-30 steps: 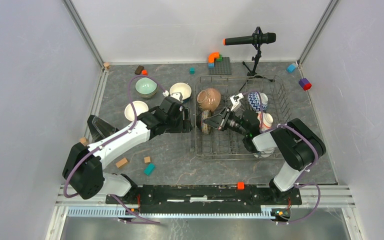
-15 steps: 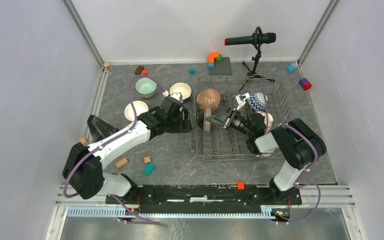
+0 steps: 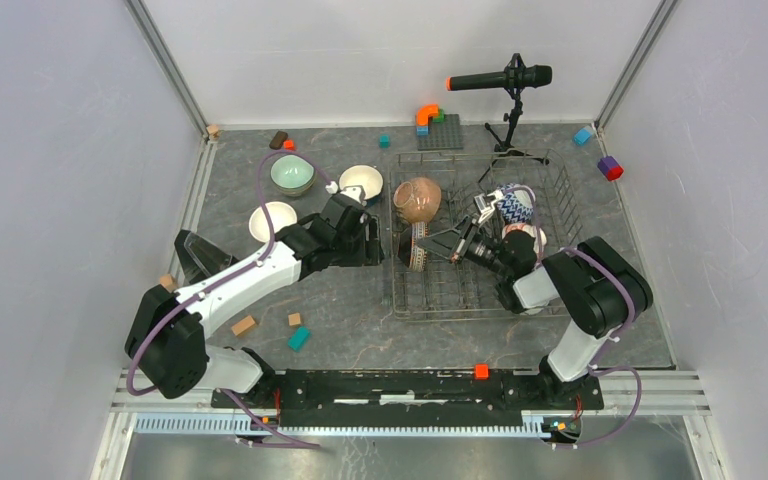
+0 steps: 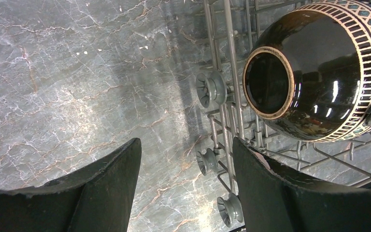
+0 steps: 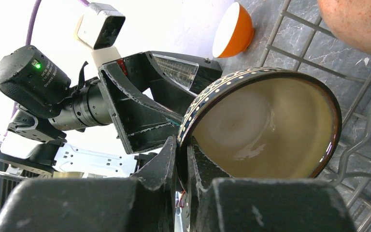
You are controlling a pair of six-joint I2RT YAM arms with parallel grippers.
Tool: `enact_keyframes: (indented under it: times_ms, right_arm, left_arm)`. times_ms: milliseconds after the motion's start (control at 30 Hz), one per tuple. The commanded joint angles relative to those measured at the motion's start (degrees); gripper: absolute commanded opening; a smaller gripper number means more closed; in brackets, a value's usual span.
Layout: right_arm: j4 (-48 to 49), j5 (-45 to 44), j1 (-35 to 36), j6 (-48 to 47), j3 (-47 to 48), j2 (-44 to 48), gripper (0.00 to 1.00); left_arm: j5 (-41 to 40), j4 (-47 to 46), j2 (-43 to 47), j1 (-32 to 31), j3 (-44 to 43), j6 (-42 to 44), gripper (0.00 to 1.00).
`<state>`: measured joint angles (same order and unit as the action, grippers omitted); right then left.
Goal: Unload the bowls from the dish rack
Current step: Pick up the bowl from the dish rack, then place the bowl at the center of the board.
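The grey wire dish rack [image 3: 480,290] lies right of centre. My right gripper [image 3: 432,243] is shut on the rim of the dark striped bowl [image 3: 416,246], held on edge at the rack's left side. The right wrist view shows its fingers [image 5: 183,159] pinching the rim of that bowl [image 5: 265,121]. My left gripper [image 3: 378,246] is open and empty just outside the rack's left edge. In the left wrist view it [image 4: 186,186] faces the dark bowl's foot [image 4: 319,72]. A brown speckled bowl [image 3: 417,198] and a blue-white zigzag bowl [image 3: 513,203] sit in the rack.
A pale green bowl [image 3: 291,173] and two white-inside bowls [image 3: 361,181] [image 3: 273,220] stand on the table left of the rack. An orange bowl [image 5: 234,31] shows in the right wrist view. Toy blocks [image 3: 298,338] lie in front. A microphone stand [image 3: 508,110] is behind the rack.
The right wrist has shifted a little and the dark striped bowl has turned more on edge at the rack's left side. The left arm has not moved.
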<state>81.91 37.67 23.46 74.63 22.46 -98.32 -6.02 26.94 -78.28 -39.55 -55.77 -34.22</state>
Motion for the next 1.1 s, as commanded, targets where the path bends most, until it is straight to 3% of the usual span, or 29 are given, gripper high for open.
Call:
enact_keyframes:
  times_ms: [0,300,400,500,667,767,933,1067]
  right_arm:
    - [16.0,2.2,-0.2,1.7,-0.1,3.2,0.00]
    - [3.8,3.7,-0.2,-7.0,-0.2,12.5,0.00]
    - [-8.3,3.5,0.0,-15.4,0.6,18.7,0.00]
    - [-27.7,1.2,0.8,-28.7,3.1,26.9,0.00]
    - [-54.7,-6.3,4.9,-47.8,9.8,37.3,0.00]
    - [-67.2,-13.5,9.2,-57.9,14.4,41.4,0.00]
    - [-81.0,-28.1,19.8,-70.2,22.7,43.9,0.00]
    - [-88.9,-40.6,27.8,-79.1,28.7,43.0,0.00]
  left_arm:
    - [-2.1,-0.7,1.9,-0.7,-1.7,-0.4,0.75]
    - [-4.5,-0.7,7.6,-0.7,-2.0,0.6,0.77]
    - [-5.6,-0.6,10.7,-0.7,-2.3,1.9,0.80]
    - [-9.4,-1.1,14.8,-0.7,-1.9,3.5,0.83]
    - [-15.4,-3.0,21.2,-0.7,-1.0,3.9,0.88]
    - [-18.9,-3.5,24.9,-0.7,-1.1,0.4,1.00]
    - [-19.4,-5.8,29.4,-0.6,-1.8,-1.7,1.00]
    - [-12.4,-10.1,31.6,-0.6,-2.7,2.0,1.00]
